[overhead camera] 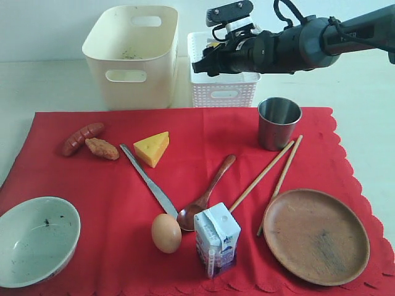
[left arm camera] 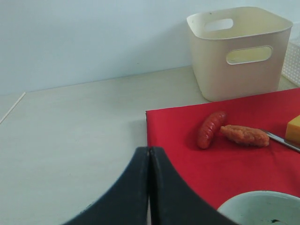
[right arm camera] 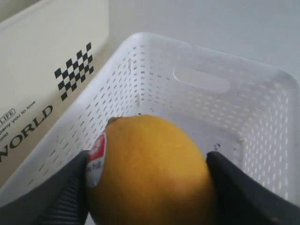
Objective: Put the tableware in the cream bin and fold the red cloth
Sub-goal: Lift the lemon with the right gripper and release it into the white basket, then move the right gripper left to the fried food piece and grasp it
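As the exterior view shows, red cloth (overhead camera: 111, 197): spread flat on the counter (overhead camera: 37, 86), carrying bowl (overhead camera: 37, 237), steel cup (overhead camera: 279, 122) and wooden plate (overhead camera: 315, 234).
Cream bin (overhead camera: 133, 55): behind the cloth's far edge, beside the white basket (overhead camera: 225, 92).
Left wrist view, left claw (left arm camera: 149, 154): closed tight, empty, over bare counter off the cloth's left edge.
Right wrist view, right claw (right arm camera: 150, 187): clamped on a lemon (right arm camera: 150, 154) above the basket.

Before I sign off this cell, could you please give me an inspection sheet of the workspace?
Surface: pale table; red cloth spread flat, unfolded.
Job's things: bowl, knife, spoon, chopsticks, steel cup, wooden plate all on cloth; cream bin behind it.
Clutter: sausage, cheese, egg, milk carton on cloth; white basket beside bin.
Grippers: left gripper shut, empty; right gripper fingers hold lemon over basket.
Cables: black loop on right arm.
Surroundings: plain wall.
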Robot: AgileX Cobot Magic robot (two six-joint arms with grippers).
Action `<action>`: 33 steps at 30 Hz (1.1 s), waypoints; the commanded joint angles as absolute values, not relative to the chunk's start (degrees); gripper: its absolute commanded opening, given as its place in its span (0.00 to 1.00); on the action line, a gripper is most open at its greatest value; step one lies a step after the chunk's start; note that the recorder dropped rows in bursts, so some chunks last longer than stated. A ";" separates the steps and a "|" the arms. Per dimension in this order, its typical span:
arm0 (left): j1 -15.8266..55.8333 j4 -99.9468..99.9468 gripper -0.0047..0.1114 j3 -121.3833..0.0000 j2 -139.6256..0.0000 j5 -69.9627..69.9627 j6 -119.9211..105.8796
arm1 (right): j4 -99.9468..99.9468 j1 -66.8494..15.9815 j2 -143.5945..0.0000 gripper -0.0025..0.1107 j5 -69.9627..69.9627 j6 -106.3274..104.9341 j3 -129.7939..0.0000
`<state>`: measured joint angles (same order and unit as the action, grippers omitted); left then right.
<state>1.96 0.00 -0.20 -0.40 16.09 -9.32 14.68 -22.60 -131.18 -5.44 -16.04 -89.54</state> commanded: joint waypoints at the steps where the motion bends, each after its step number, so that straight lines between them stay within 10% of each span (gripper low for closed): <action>1: 1.86 0.00 0.04 0.00 0.00 15.75 -8.99 | 14.36 -22.66 -130.79 0.44 -7.28 -18.06 -90.22; 6: 1.86 0.00 0.04 0.00 0.00 15.75 -8.99 | 14.47 -22.66 -130.79 0.48 -7.06 -17.90 -90.22; 13: 1.86 0.00 0.04 0.00 0.00 15.75 -8.99 | 18.93 -22.66 -130.79 0.85 -6.97 -17.80 -90.22; 20: 1.86 0.00 0.04 0.00 0.00 15.75 -8.99 | 18.93 -22.66 -127.97 0.89 -1.78 -18.40 -90.22; 26: 1.86 0.00 0.04 0.00 0.00 15.75 -8.99 | 17.77 -20.94 -119.71 0.74 12.70 -24.28 -90.22; 33: 1.86 0.00 0.04 0.00 0.00 15.75 -8.99 | 15.40 -16.82 -107.26 0.11 26.52 -22.01 -86.58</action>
